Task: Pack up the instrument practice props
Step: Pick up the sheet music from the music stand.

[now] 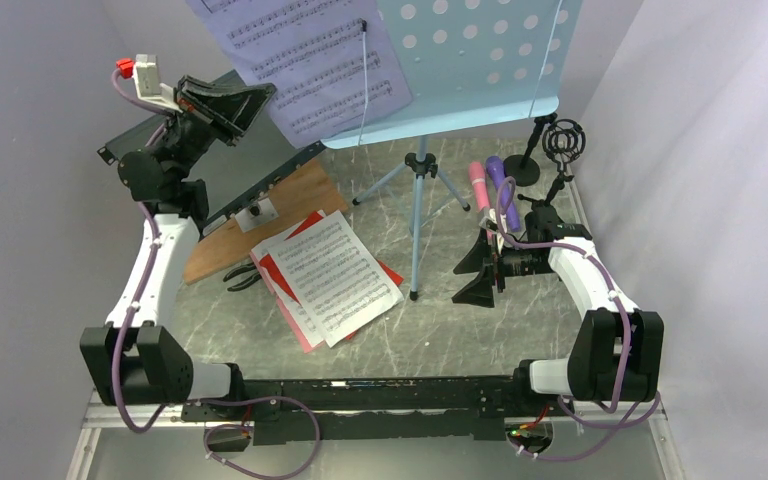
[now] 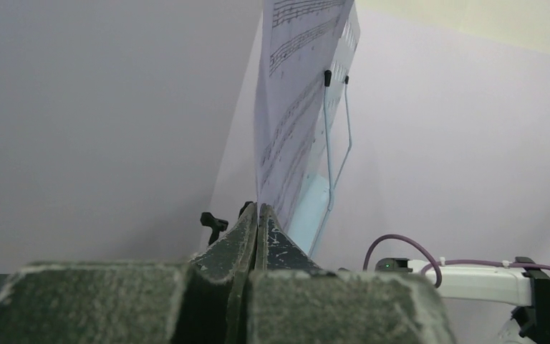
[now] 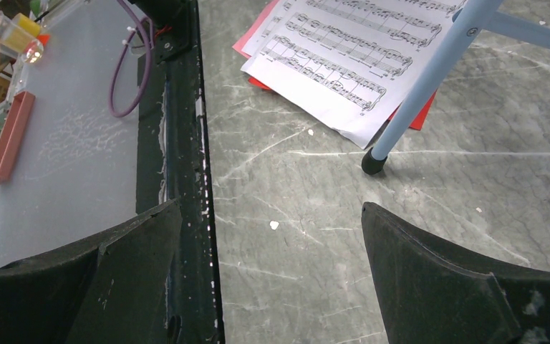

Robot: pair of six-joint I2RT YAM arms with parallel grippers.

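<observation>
A light-blue perforated music rack [image 1: 480,60] stands on tripod legs [image 1: 418,200] at the back, with a white sheet-music page [image 1: 310,60] on it. My left gripper [image 1: 263,93] is raised at that page's left edge. In the left wrist view its jaws [image 2: 258,208] are shut on the page's left edge. More white, pink and red pages [image 1: 335,275] lie on the table. Pink [image 1: 478,185] and purple [image 1: 496,172] microphones lie beside two black mic supports [image 1: 550,150]. My right gripper [image 1: 472,275] hovers open and empty over the bare tabletop [image 3: 271,206], near a tripod foot [image 3: 374,162].
A large dark flat metal box [image 1: 230,150] leans at the back left above a wooden board [image 1: 260,225]. Black pliers [image 1: 243,275] lie left of the pages. Walls close in on both sides, and the black base rail [image 3: 182,143] runs along the near edge.
</observation>
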